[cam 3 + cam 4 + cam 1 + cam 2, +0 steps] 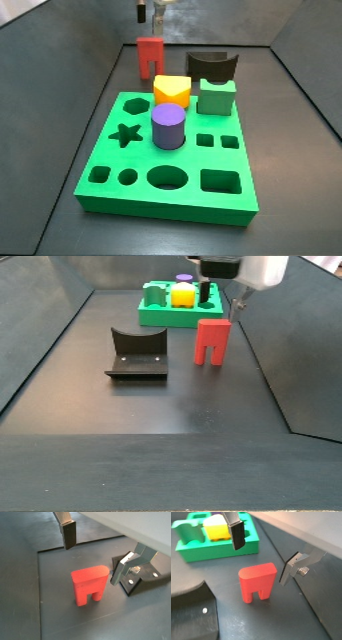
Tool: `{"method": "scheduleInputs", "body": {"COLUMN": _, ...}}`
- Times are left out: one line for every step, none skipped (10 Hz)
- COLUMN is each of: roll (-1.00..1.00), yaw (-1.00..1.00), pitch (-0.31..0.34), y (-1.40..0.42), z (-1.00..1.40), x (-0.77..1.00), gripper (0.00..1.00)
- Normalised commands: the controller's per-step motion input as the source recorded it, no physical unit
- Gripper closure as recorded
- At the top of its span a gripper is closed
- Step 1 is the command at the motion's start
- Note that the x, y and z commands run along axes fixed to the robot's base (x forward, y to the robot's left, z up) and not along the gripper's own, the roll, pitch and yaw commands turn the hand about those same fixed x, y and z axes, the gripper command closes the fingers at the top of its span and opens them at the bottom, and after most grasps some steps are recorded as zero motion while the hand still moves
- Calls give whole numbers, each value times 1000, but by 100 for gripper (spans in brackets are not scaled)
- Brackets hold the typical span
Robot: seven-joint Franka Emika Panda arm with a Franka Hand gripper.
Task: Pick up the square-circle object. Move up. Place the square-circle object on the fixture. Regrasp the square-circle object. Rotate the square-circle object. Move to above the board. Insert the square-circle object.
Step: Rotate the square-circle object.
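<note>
At the centre of both wrist views the square-circle object (90,585) (257,581) stands upright on the dark floor, free of the gripper (100,552), whose fingers are spread wide above it. In a side view the fixture (136,353) sits left of it, the board (178,304) behind.

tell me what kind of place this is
Likely a robot test cell: dark walled floor, bright green slab with shaped holes, black scooped fixture, and an open gripper above a red block.
</note>
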Motion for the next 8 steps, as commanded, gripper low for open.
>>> {"method": "scheduleInputs", "body": {"roll": 5, "yaw": 1000, "pitch": 9, "y": 2, "z": -30, "x": 36, "gripper": 0}}
{"method": "scheduleInputs", "body": {"roll": 5, "yaw": 1000, "pitch": 9, "y": 2, "z": -30, "x": 36, "gripper": 0}}
{"method": "scheduleInputs", "body": {"roll": 6, "yaw": 1000, "pitch": 10, "y": 2, "z": -30, "x": 36, "gripper": 0}}
{"method": "scheduleInputs", "body": {"roll": 6, "yaw": 1000, "pitch": 11, "y": 1, "z": -30, "x": 36, "gripper": 0}}
{"method": "scheduleInputs", "body": {"roll": 7, "yaw": 1000, "pitch": 12, "y": 1, "z": -30, "x": 37, "gripper": 0}}
{"method": "scheduleInputs", "body": {"roll": 7, "yaw": 1000, "pitch": 13, "y": 1, "z": -29, "x": 37, "gripper": 0}}
{"method": "scheduleInputs", "body": {"roll": 8, "yaw": 1000, "pitch": 14, "y": 1, "z": -29, "x": 37, "gripper": 0}}
{"method": "scheduleInputs", "body": {"roll": 9, "yaw": 1000, "pitch": 15, "y": 1, "z": -29, "x": 37, "gripper": 0}}
